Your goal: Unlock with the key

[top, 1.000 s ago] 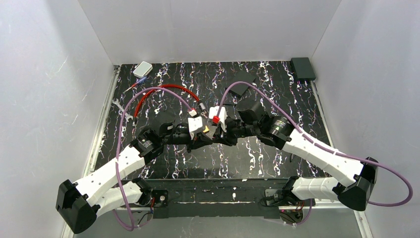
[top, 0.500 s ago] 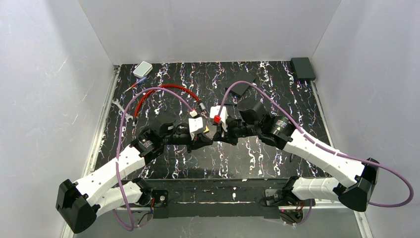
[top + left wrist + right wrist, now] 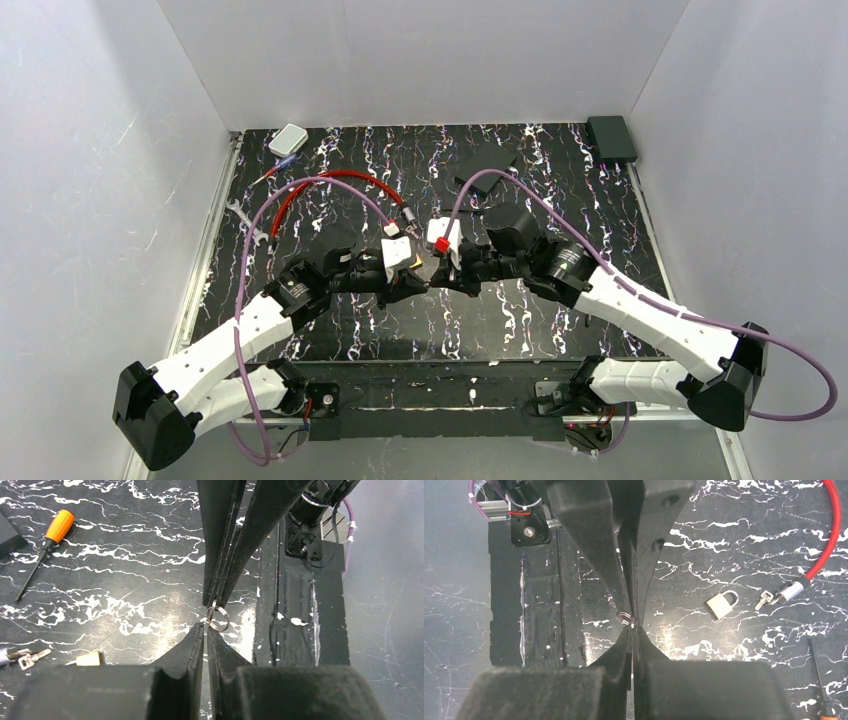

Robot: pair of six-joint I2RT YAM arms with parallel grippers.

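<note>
— Where do the two pincers stand?
— Tip to tip above the table (image 3: 590,180). The left pincer (image 3: 205,628) is clenched, and so is the right pincer (image 3: 633,630). Their black wedge-shaped fingers taper to thin points that meet.
— And the key?
— The key (image 3: 218,618) sits right at that meeting point, nipped by both sets of tips. Only its thin silvery wire ring shows, sticking out sideways; the blade is hidden.
— What edges lie around them?
— On the near side of the tips runs a matte black strip (image 3: 544,605) along the table's edge. On the far side lies a small brass padlock (image 3: 720,605), boxy with a steel shackle, near the tips. Just beyond it is the end of a glossy red cable lock (image 3: 831,540). An orange-handled screwdriver (image 3: 59,526) lies well apart from the left pincer.
— The surface?
— Shiny black, veined white like marble. Plain white walls (image 3: 100,150) stand well apart from both pincers on three sides.
</note>
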